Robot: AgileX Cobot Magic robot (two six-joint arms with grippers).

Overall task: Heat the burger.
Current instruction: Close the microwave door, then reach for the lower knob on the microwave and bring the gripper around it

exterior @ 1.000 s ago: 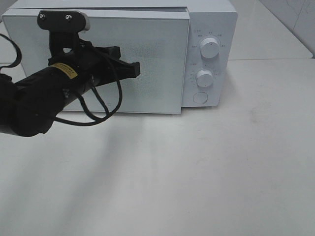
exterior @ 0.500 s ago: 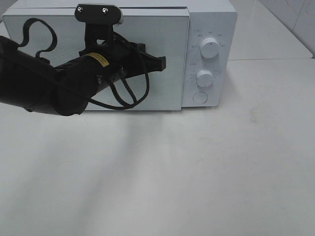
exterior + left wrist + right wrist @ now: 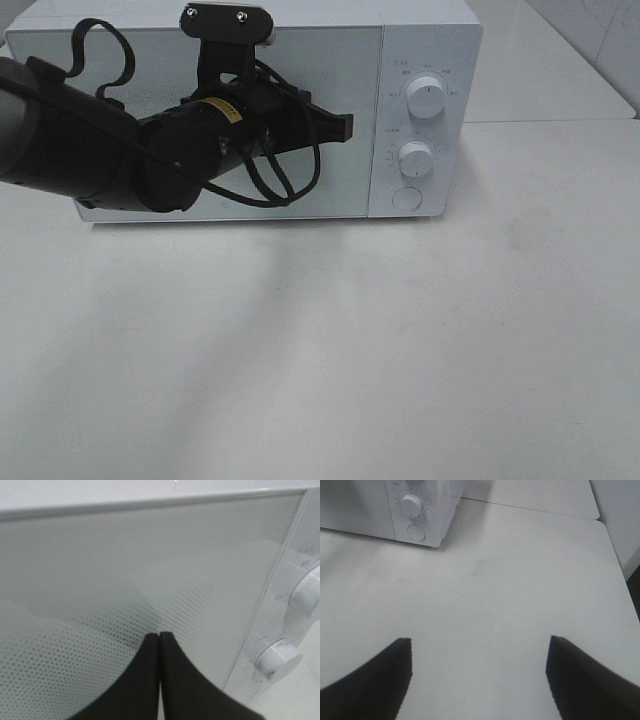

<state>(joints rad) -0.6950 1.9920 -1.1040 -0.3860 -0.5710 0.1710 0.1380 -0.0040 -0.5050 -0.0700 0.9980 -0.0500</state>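
The burger is out of view in every frame. A white microwave [image 3: 425, 40] stands at the back of the table, and its frosted door [image 3: 340, 185] sits flush with the body. My left gripper [image 3: 345, 127] is shut with nothing in it, its tips right at the door near the control panel. In the left wrist view the two black fingers of the left gripper [image 3: 159, 636] meet just in front of the dotted door glass [image 3: 100, 580]. My right gripper [image 3: 480, 642] is open and empty above bare table.
The microwave panel has an upper knob [image 3: 427, 100], a lower knob [image 3: 415, 158] and a round button [image 3: 405, 198]. The white table [image 3: 400, 350] stretches in front of the microwave [image 3: 415, 510]. A seam and table edge [image 3: 600, 520] lie at the right.
The left arm swung right across the door, and the door went from standing ajar to lying flush with the microwave body. The right gripper did not move.
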